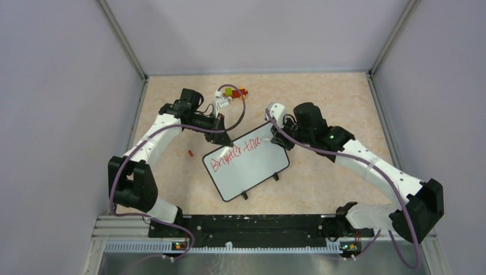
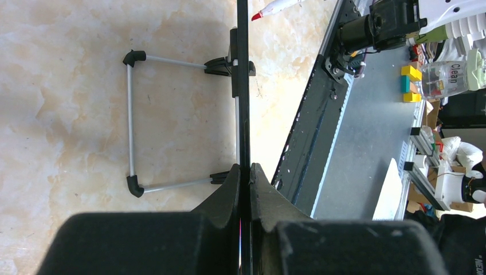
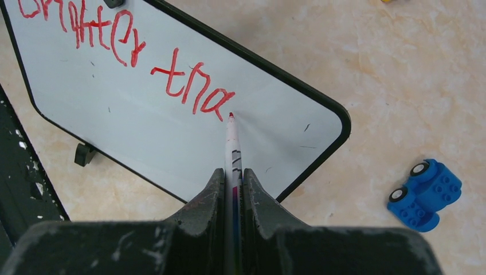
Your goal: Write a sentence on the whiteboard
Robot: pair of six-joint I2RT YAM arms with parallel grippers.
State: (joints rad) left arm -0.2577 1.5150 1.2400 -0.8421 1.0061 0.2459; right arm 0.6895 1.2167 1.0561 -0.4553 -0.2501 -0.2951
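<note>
Right wrist view is showing you the right claw clamping the marker, its tip meeting the whiteboard at mid-frame, just past "tha" in the sentence. Blank board is lying toward the lower right. Your left claw is pinching the board's edge.

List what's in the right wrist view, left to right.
Black rail → clip foot → marker in the right gripper → blue toy car. Whiteboard and writing span too much to place.
</note>
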